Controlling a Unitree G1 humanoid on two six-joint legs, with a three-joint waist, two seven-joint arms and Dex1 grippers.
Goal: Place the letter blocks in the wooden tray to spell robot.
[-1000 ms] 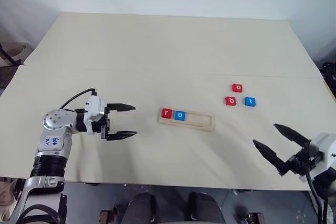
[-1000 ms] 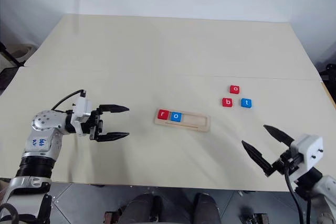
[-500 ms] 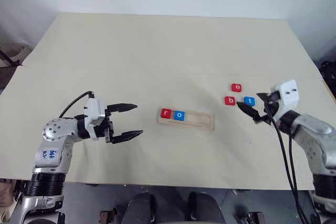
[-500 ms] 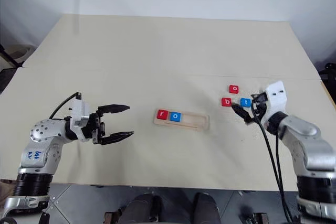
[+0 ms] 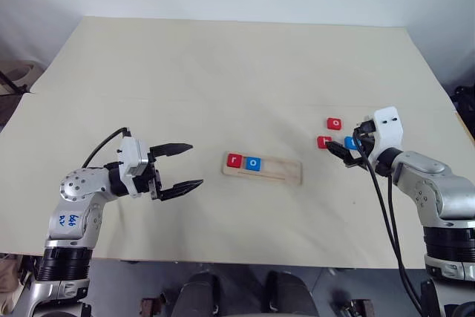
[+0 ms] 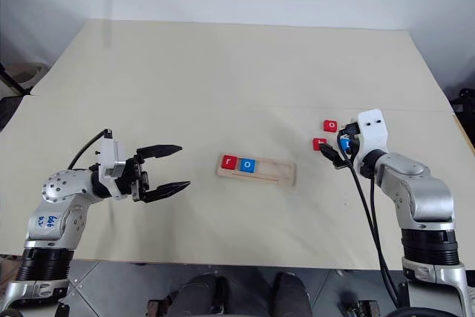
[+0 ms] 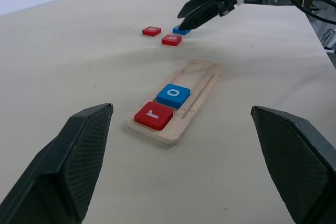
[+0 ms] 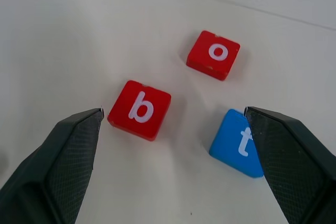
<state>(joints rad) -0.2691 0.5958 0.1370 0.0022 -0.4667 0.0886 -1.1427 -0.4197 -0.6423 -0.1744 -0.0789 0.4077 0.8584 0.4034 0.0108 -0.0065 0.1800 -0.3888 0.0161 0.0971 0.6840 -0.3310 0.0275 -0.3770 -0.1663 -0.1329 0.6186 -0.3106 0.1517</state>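
Observation:
The wooden tray (image 5: pixel 286 171) lies mid-table with a red r block (image 5: pixel 234 159) and a blue o block (image 5: pixel 253 162) at its left end. Three letter blocks lie loose to its right: a red o (image 8: pixel 213 54), a red b (image 8: pixel 139 109) and a blue t (image 8: pixel 239 143). My right gripper (image 5: pixel 343 148) is open and hovers just over the b and the t, holding nothing. One of its fingers (image 8: pixel 286 156) covers a corner of the t. My left gripper (image 5: pixel 197 164) is open and empty, well to the left of the tray and pointing at it.
The pale tabletop (image 5: pixel 223 72) stretches wide behind the tray, with a seam running across it. The tray's right part (image 7: pixel 202 74) is bare groove. A black cable (image 5: pixel 386 206) hangs along my right arm.
My right arm has swung forward from the table's near edge to the loose blocks, its gripper still open. The left gripper has barely moved.

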